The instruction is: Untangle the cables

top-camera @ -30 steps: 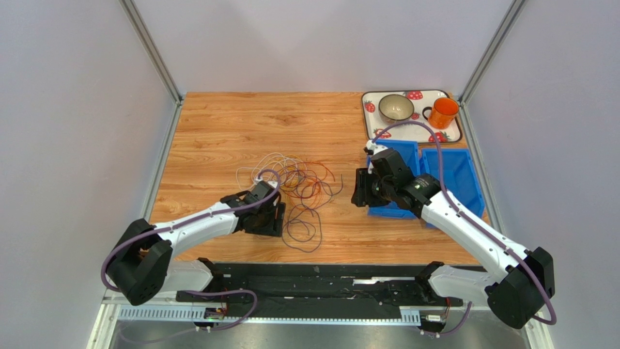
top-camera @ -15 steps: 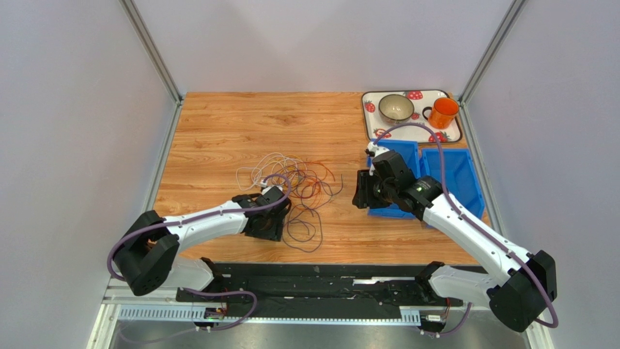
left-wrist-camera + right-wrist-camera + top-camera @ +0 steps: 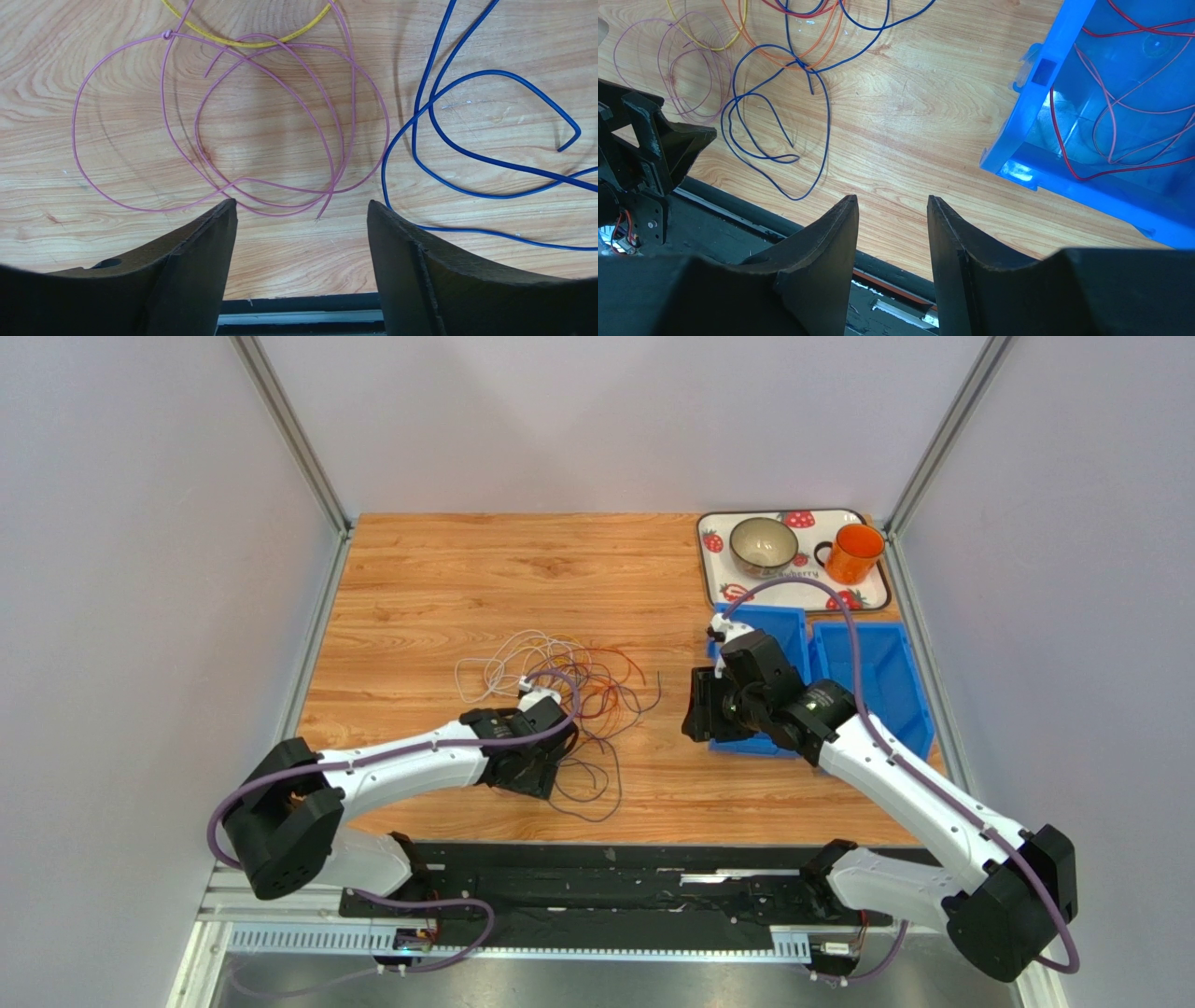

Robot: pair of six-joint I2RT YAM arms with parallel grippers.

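Turned in place since a second ago, the left gripper [image 3: 300, 207] hangs spread and empty over the near loops of the cables [image 3: 575, 686], which sprawl left of the bin [image 3: 877, 672]. The right gripper [image 3: 891, 203], jaws apart and empty, hovers by the bin's left wall. A tray [image 3: 713, 546] with bowl [image 3: 763, 543] and mug [image 3: 854, 552] sits behind the bin.

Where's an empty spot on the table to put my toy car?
The biggest bare wood is at the back, between the far edge of the table and the wires. A smaller patch lies in front, between the wires and the right arm. The tray and blue bins on the right are crowded.
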